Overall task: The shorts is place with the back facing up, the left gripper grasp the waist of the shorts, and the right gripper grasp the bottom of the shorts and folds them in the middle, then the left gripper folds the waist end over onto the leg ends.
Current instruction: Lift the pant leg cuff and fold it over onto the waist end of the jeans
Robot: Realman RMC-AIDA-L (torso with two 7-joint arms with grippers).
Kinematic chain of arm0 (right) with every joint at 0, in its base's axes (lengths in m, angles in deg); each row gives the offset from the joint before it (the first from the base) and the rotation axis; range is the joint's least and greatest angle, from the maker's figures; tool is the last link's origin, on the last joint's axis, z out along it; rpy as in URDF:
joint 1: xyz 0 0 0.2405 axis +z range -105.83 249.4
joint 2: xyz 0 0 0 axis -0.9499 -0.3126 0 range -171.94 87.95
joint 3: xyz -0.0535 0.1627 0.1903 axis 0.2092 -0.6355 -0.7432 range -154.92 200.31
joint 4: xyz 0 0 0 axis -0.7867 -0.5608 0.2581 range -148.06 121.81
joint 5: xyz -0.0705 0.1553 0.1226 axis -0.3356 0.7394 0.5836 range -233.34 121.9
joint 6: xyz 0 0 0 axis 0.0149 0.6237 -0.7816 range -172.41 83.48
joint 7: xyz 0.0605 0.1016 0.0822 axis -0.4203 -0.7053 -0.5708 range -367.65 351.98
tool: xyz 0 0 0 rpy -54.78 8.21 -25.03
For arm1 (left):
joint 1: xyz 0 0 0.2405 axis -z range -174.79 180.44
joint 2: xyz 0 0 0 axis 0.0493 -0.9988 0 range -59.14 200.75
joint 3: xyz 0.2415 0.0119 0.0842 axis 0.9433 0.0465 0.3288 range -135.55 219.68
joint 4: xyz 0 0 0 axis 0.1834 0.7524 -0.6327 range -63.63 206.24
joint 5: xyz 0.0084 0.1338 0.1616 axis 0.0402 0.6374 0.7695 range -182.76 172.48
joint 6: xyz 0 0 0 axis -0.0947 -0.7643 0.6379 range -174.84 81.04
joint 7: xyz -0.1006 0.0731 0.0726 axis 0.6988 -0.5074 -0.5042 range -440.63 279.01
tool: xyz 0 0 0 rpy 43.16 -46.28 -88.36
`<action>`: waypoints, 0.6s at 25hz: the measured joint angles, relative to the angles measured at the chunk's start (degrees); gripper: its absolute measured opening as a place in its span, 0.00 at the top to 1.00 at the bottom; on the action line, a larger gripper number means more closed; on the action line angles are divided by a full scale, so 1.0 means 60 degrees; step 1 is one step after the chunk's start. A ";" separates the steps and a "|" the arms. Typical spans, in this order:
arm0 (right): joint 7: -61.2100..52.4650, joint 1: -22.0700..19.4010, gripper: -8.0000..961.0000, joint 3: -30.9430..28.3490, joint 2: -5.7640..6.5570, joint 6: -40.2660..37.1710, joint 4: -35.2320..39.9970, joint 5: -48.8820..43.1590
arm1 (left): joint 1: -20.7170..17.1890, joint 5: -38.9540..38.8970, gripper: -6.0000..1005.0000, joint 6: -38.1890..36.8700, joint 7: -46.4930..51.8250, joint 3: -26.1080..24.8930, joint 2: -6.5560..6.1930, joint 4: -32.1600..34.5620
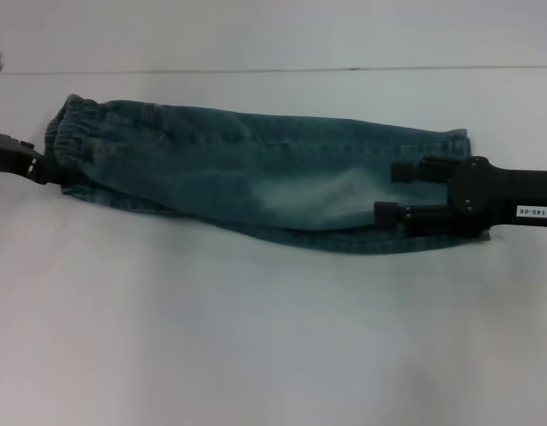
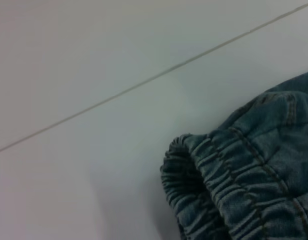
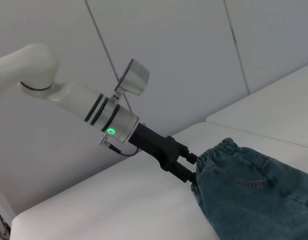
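White worktop [image 1: 273,337] fills my head view, with one thin seam line running across its far part.

The shorts [image 1: 256,177] lie on it as a long narrow band, folded lengthwise in the middle, stretched across the worktop from my left to my right. Ruffled elastic waist on the left, the leg ends [image 1: 451,142] on the right. A pale faded patch shows on the upper layer near the middle; a lower layer peeks out along the near edge.

Right end effector [image 1: 387,189], the arm with the small white label, reaches in from the right edge at the leg ends. Its two fingers lie over the denim, visibly apart, one on the top layer and one nearer the lower edge. No fabric is pinched between them.

Left end effector [image 3: 193,167] sits at the waist end, at the left edge of the head view. In the right wrist view its fingers meet the gathered waistband at the corner nearest it, and are not yet closed on the cloth.

The left wrist view shows only the ruffled waistband [image 2: 204,185] resting on the worktop.
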 joint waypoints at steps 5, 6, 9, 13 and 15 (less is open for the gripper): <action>-0.0006 0.0078 0.01 0.0048 -0.0004 0.0189 -0.0133 0.0004 | 0.0146 0.0007 0.21 0.0041 -0.0059 0.0009 0.0028 -0.0067; -0.0007 0.0082 0.01 0.0068 -0.0004 0.0230 -0.0133 0.0005 | 0.0176 0.0007 0.22 0.0035 -0.0086 0.0009 0.0037 -0.0091; -0.0007 0.0124 0.01 0.0099 -0.0005 0.0319 -0.0194 0.0006 | 0.0283 0.0010 0.23 0.0027 -0.0167 0.0060 0.0056 -0.0256; 0.0017 0.0157 0.02 0.0150 -0.0005 0.0448 -0.0272 0.0006 | 0.0369 0.0014 0.25 0.0035 -0.0189 0.0205 0.0056 -0.0411; 0.0028 0.0167 0.02 0.0216 -0.0003 0.0580 -0.0323 0.0005 | 0.0381 0.0015 0.26 -0.0010 -0.0191 0.0270 0.0056 -0.0406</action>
